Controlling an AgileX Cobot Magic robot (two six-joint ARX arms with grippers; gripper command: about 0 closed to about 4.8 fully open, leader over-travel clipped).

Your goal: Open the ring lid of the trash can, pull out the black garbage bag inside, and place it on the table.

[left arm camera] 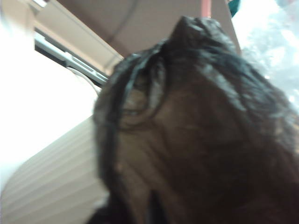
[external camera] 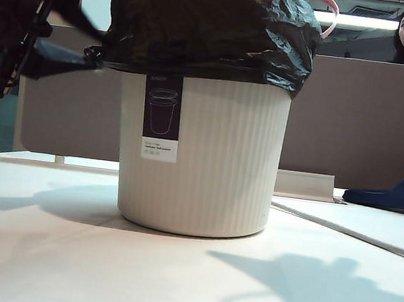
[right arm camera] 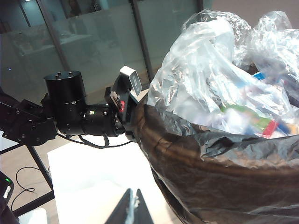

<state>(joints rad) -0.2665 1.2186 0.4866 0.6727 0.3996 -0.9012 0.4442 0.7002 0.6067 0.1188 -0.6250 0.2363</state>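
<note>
Because the black garbage bag point(external camera: 210, 27) is thin, glossy film, it looks soft and slippery, likely to stretch or tear if pinched at a single thin spot; the stuffing of clear plastic film point(right arm camera: 219, 70) and packaging showing at its mouth suggests bulk more than weight. It sits in the trash can point(external camera: 201, 158) at the centre of the exterior view, its edge folded down over the rim and bulging across the top of the frame. I would take it by the gathered, doubled fold at the rim, where the film is thickest.

The ring lid point(external camera: 319, 7) peeks out as a pink arc behind the bag at upper right, already off the rim. The can stands on the white tabletop point(external camera: 63, 259).

The left hand point(external camera: 89, 52) is at the upper left of that view, its fingers right at the bag's folded edge, seemingly pinching it; blur keeps me from being sure whether it grips. The right hand point(right arm camera: 130, 207) shows at the bottom of its own view, jaws pressed together on nothing, just beside the bag's wall.
</note>
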